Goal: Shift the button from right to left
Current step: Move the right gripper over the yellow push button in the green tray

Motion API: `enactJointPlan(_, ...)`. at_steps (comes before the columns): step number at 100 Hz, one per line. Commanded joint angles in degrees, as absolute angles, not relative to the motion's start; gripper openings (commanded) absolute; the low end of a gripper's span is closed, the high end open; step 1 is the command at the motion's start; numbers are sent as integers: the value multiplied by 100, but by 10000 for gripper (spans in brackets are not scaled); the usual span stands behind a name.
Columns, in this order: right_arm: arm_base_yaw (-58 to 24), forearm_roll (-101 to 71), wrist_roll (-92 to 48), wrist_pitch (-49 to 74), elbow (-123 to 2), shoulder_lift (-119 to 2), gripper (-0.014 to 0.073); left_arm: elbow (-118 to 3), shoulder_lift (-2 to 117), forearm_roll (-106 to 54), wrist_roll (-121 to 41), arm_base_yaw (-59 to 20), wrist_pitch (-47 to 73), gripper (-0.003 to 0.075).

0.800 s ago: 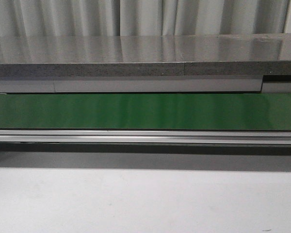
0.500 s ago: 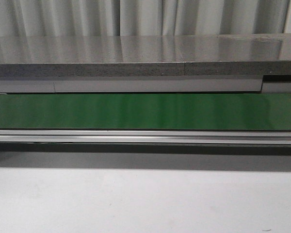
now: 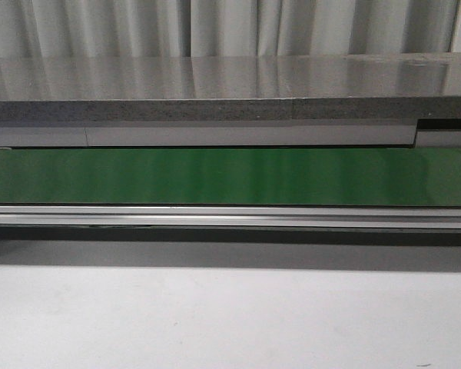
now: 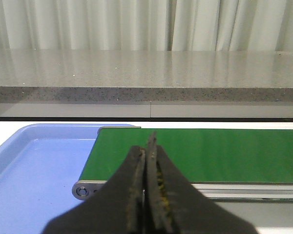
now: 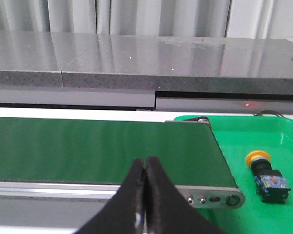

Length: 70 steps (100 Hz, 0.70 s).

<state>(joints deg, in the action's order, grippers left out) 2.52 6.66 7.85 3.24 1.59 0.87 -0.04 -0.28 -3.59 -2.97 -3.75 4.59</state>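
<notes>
A: Where the front view is taken as the guide, what is seen, from the biggest thing down?

B: A grey stone counter (image 3: pixel 215 84) is seen along the far side, with pale curtains (image 3: pixel 215 27) hung behind it. Nearer, the green belt (image 3: pixel 215 177) is stretched from left to right across the scene, edged by a metal rail (image 3: pixel 215 217), and a white table (image 3: pixel 215 323) is spread nearest the camera.

A: What is found at the belt's ends?

B: At the left end a blue tray (image 4: pixel 34 170) is set, as shown by the left wrist view. At the right end a green tray (image 5: pixel 263 161) is laid, as shown by the right wrist view.

A: And the button?

B: The button (image 5: pixel 266 175) is lying on its side in the green tray, just beyond the belt's right end roller, its yellow cap turned to the far side.

A: How are the claws held?

B: The left gripper (image 4: pixel 146 185) is pressed together with nothing held. The right gripper (image 5: pixel 144 195) is likewise closed on nothing, apart from the button.
</notes>
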Motion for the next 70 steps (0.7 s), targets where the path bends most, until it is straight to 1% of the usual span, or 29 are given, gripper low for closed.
enactJointPlan(1, 284, 677, 770, -295, -6, 140, -57, 252, -216, -413, -291, -358, -71, -20)
enactJointPlan(6, 284, 595, 775, -167, -132, 118, -57, 252, -216, -413, -291, -358, -75, -20)
enactJointPlan(20, 332, 490, 775, 735, -769, -7, -57, 252, -216, -413, -291, -358, -85, -20)
enactJointPlan(36, 459, 490, 775, 1180, -1581, -487, -57, 252, -216, -413, -291, -358, -85, -20)
enactJointPlan(57, 525, 502, 775, 2244, -2867, -1672, -57, 252, -216, -413, -291, -358, -85, -20)
enactJointPlan(70, 525, 502, 787, 2558, -3529, -2460, -57, 252, -216, -413, -291, -358, -85, -20)
